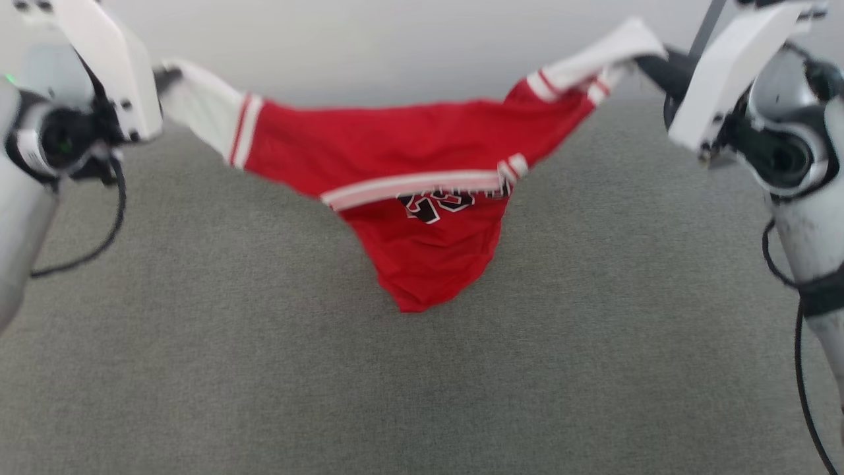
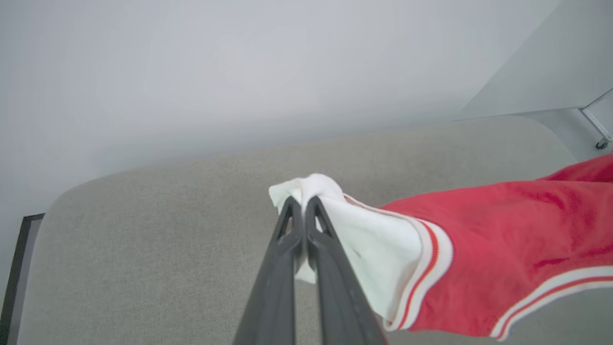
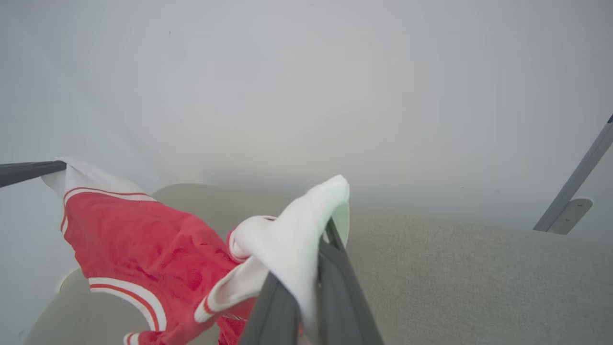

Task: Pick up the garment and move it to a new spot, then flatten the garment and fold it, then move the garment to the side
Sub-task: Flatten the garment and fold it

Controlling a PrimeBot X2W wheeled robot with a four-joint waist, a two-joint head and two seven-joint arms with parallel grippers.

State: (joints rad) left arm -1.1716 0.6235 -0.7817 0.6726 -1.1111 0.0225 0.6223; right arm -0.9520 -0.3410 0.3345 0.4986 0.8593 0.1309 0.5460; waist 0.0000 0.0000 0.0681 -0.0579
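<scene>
The garment (image 1: 409, 152) hangs over the surface (image 1: 198, 369), with the left pincer (image 1: 165, 76) at ten o'clock and the right pincer (image 1: 649, 66) at two each clamped on a sleeve end; placing, flattening and folding remain.

Red garment (image 1: 422, 158) hanging by sleeves.

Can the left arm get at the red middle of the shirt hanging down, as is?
Probably not: the left gripper is shut on one white sleeve end of the garment, and the right gripper is shut on the other. Nothing seems to block the way, but it must let go first.
</scene>
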